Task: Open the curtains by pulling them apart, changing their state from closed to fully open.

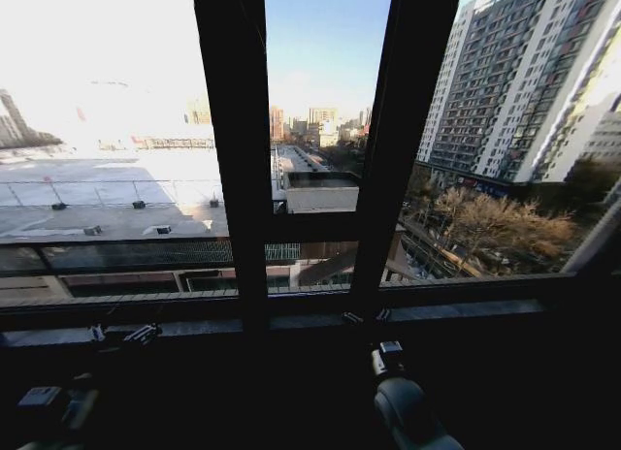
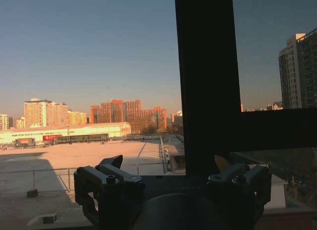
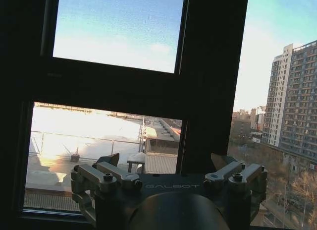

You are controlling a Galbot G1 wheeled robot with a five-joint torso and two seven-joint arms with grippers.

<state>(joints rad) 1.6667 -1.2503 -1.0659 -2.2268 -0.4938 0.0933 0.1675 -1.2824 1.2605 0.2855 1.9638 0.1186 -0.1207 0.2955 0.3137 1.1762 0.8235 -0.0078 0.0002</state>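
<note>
The curtains are out of view; bare glass and the city outside fill the window. My left gripper [image 1: 121,333] sits low at the left, just below the sill, and in the left wrist view the left gripper [image 2: 168,162] is open with nothing between its fingers. My right gripper [image 1: 367,317] is near the middle of the sill, at the foot of the right-hand black bar. In the right wrist view the right gripper [image 3: 166,159] is open too and holds nothing.
Two thick black window frame bars [image 1: 238,178] [image 1: 403,149] stand upright ahead, joined by a low crossbar [image 1: 310,227]. A dark sill [image 1: 466,311] runs across below the glass. Everything under the sill lies in deep shadow.
</note>
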